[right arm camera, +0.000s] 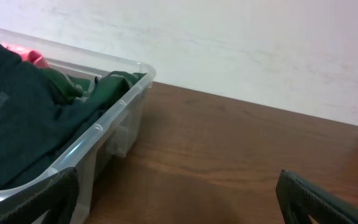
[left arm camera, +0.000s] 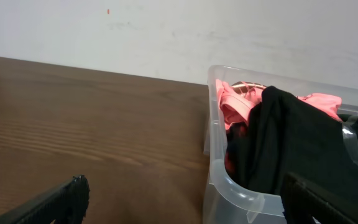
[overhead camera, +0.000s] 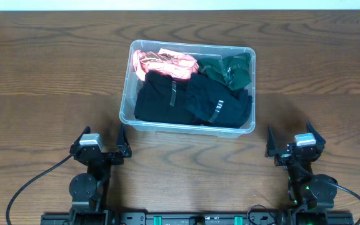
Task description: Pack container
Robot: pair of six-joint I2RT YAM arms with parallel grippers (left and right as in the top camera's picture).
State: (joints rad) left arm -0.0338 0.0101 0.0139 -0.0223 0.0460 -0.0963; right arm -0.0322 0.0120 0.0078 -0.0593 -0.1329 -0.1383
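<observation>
Container (overhead camera: 187,129) packed with clothes (overhead camera: 167,100) — both arms' fingers (left arm camera: 55,202) spread.

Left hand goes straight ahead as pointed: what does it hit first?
Likely the near corner of the container, clipped by the inner finger of the left hand; otherwise bare table ahead.

Nothing legible on the container (overhead camera: 186,129), the clothes (overhead camera: 161,100) or the table (overhead camera: 42,75); no text, brand or number.
</observation>
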